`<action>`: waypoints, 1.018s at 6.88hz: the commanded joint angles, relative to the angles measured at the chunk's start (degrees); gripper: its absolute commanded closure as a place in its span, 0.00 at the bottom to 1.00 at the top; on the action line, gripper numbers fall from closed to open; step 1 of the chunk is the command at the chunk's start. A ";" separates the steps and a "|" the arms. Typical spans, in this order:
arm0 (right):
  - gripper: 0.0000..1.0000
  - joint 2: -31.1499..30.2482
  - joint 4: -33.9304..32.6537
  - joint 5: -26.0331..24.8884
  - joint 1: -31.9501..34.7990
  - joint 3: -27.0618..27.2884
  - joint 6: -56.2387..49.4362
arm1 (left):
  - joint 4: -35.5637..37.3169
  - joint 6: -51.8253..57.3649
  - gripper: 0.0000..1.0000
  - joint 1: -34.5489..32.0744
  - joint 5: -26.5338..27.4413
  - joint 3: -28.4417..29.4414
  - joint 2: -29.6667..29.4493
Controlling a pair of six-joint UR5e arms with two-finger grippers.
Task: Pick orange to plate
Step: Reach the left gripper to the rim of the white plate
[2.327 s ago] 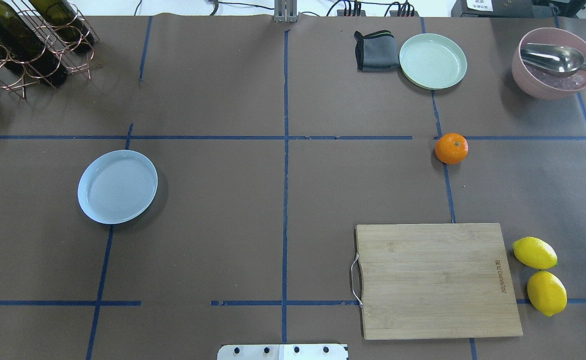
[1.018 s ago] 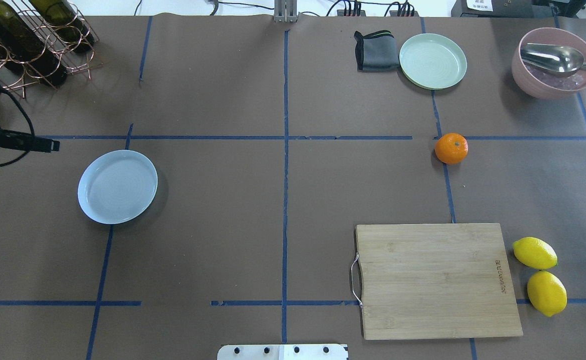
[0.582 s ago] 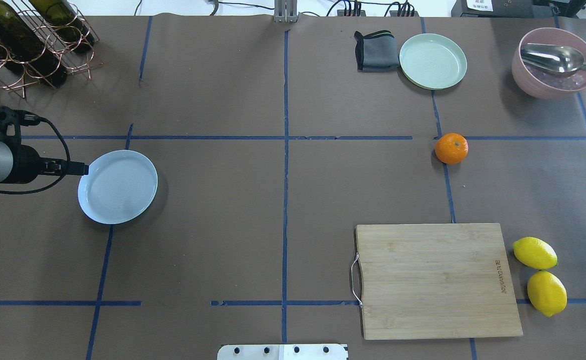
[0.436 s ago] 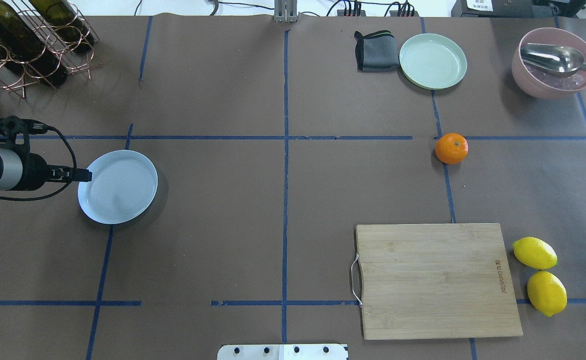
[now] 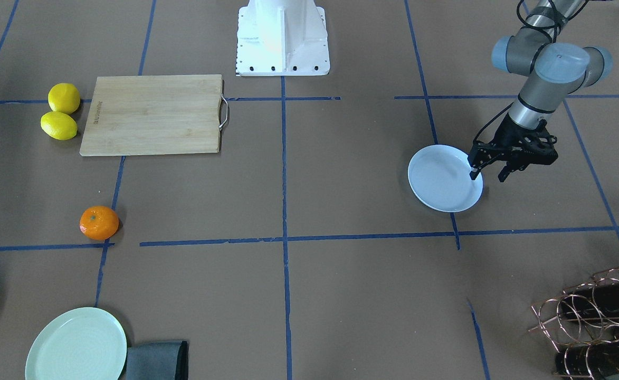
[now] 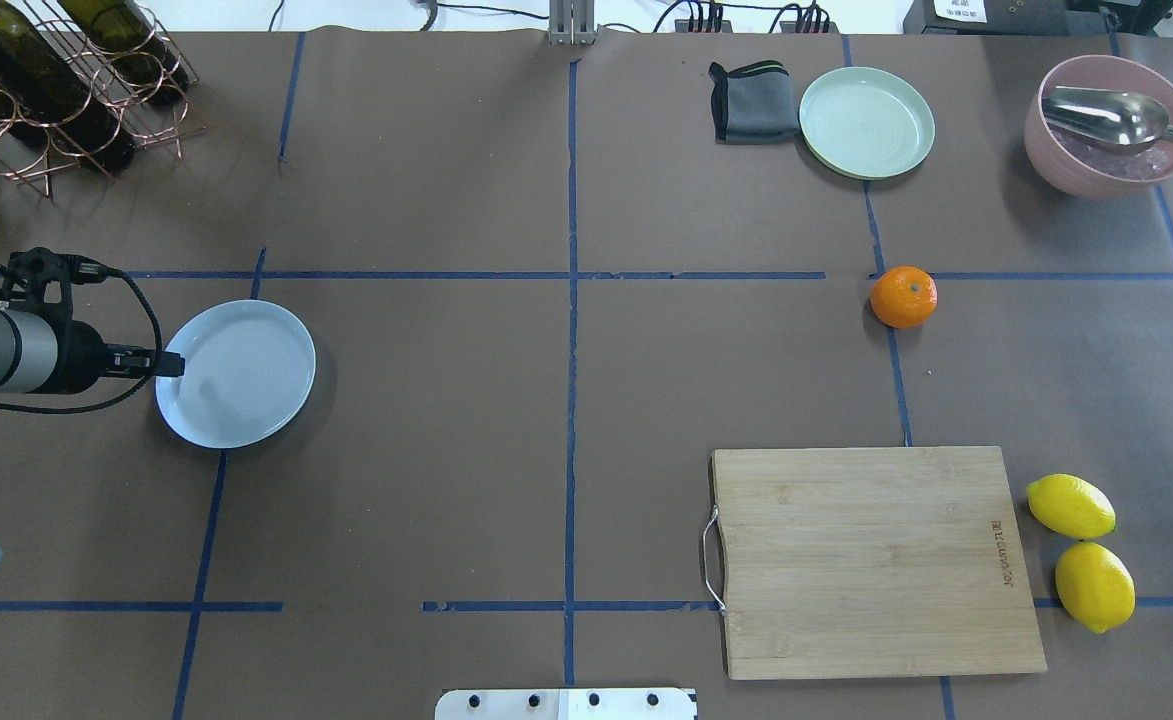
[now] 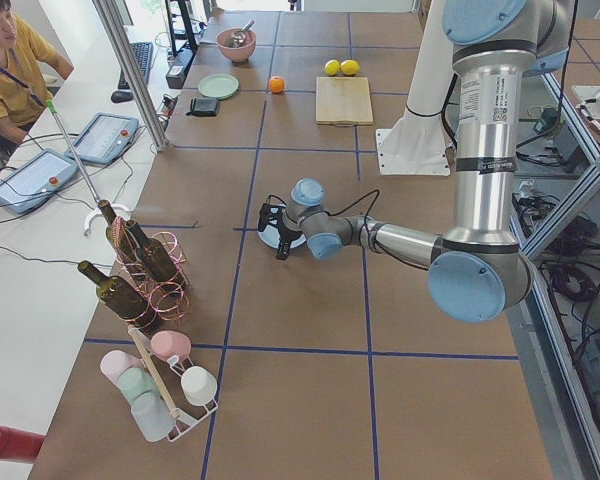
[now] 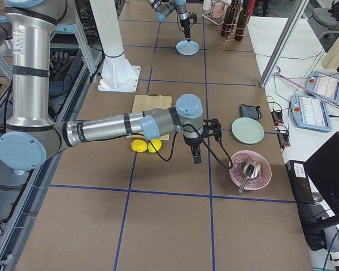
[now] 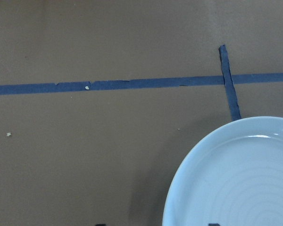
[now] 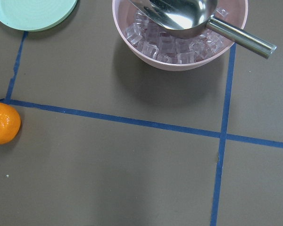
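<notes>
Fingers of the left gripper (image 5: 487, 174) are held wide and are now moved over the rim of the plate (image 5: 441, 182). The orange (image 5: 98, 222) is left untouched near the right gripper (image 8: 195, 153), whose fingers are wide open.

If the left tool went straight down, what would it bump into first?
Probably the plate, at its rim: the left tool points down, open, straddling that edge. Its height above is small.

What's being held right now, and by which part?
Nothing visibly. The left gripper is open astride the rim of the pale bluish-white round plate; the small round orange lies free, apart from the right gripper.
</notes>
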 commanded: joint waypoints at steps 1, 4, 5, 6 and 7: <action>0.00 0.00 0.00 -0.09 -0.03 -0.11 0.12 | -0.09 0.01 0.39 1.23 0.01 0.55 -0.43; 0.00 -0.26 0.00 -0.09 -0.03 -0.20 0.12 | -0.09 0.44 1.00 1.23 0.01 0.64 -0.53; 0.00 -0.26 0.00 0.00 0.06 -0.11 0.20 | 0.00 0.71 1.00 1.06 -0.25 -0.41 -0.53; 0.00 -0.26 0.00 0.00 0.06 0.24 0.21 | 0.17 0.71 1.00 1.06 -0.69 -1.81 -0.61; 0.00 -0.26 0.00 0.00 0.06 0.42 0.21 | 0.70 0.62 1.00 0.97 -0.78 -4.78 -0.70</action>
